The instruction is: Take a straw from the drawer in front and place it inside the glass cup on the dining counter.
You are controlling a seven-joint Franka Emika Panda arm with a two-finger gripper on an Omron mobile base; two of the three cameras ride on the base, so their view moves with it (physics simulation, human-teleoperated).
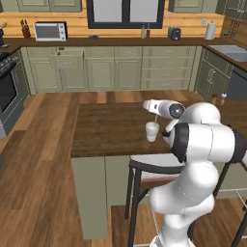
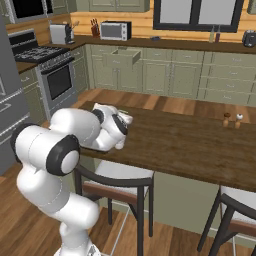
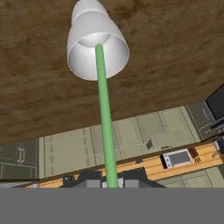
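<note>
With its jaws clamped on the straw (image 3: 106, 127), the gripper (image 3: 111, 180) hangs right above the glass cup (image 3: 98, 48) on the dining counter (image 1: 106, 130), tip already inside! Fetching looks done; releasing remains, and the drawer (image 2: 122, 58) stands open.

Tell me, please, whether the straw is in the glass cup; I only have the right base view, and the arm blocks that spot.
Observer: Yes. In the hand view the straw runs from between the fingers straight into the mouth of the glass cup.
Operator: Thank you. Is the cup standing upright?
Observer: It is. The left base view shows it upright on the dining counter, near the edge that faces the robot.
Operator: And is the straw released?
Observer: Not yet, it seems. The gripper looks closed on the straw's upper part, directly above the cup.
</note>
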